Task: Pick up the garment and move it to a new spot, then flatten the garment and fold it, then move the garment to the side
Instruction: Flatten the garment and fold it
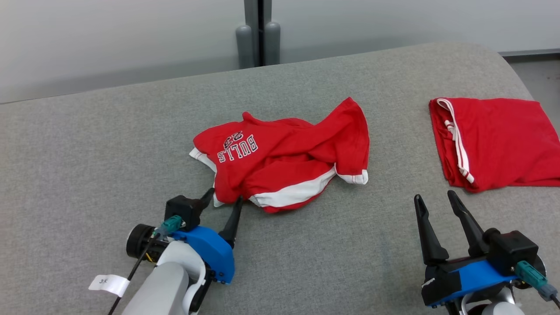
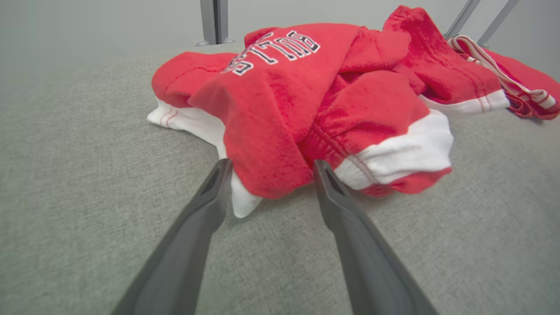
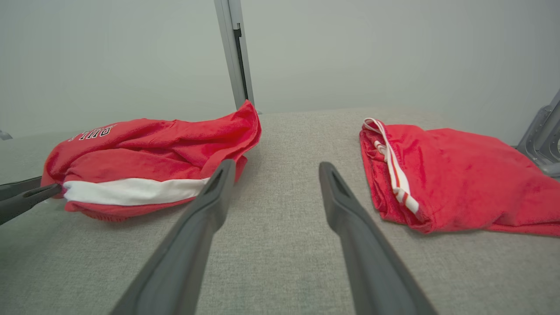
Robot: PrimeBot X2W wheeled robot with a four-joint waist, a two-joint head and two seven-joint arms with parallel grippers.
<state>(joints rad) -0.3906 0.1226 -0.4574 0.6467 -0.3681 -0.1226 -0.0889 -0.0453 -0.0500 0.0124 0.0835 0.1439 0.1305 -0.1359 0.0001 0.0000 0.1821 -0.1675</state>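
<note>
Likely a plain lab or test room: a wide work surface covered in grey woven fabric (image 1: 328, 245), bare pale wall panels (image 1: 109, 43) behind it, a grey metal upright post (image 1: 250, 13), and smooth grey floor (image 1: 540, 74).

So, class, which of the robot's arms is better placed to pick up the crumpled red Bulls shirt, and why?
Left. The left gripper is open, its fingertips straddling the near edge of the red Bulls shirt. The right gripper, also open, sits over bare grey cushion, nearer the folded red shorts.
</note>
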